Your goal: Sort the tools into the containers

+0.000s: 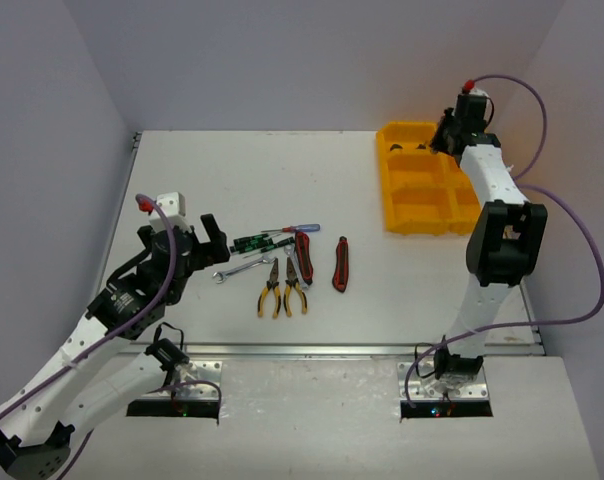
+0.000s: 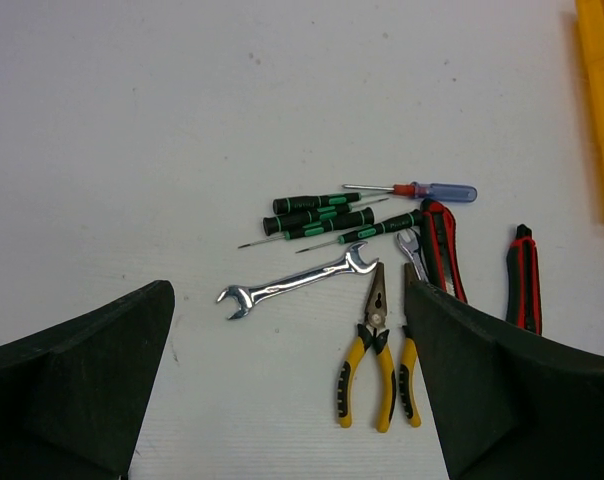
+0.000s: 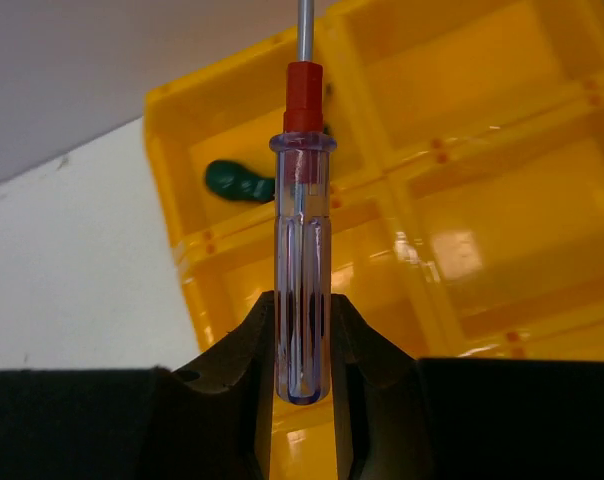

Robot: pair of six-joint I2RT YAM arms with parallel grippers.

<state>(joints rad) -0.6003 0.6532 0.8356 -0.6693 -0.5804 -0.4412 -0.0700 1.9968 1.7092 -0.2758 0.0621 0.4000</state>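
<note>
My right gripper [image 3: 302,335]: clamped on a clear-handled screwdriver [image 3: 302,230] with a red collar, above the yellow tray [image 1: 394,190] at upper right of the top view. A green item [image 3: 237,183] lies in one compartment.

My left gripper [image 1: 210,238]: fingers apart, empty, centre left.

On the table [image 1: 182,170] beside it:
- green screwdrivers [image 2: 322,215]
- blue-handled screwdriver [image 2: 427,190]
- wrench [image 2: 294,282]
- yellow pliers [image 2: 377,350]
- red-and-black cutters [image 2: 523,280]

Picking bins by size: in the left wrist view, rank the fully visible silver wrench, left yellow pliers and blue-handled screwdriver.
1. Left yellow pliers and silver wrench: about alike, pliers nearer camera, so unranked.
2. Then blue-handled screwdriver, smallest.
</note>
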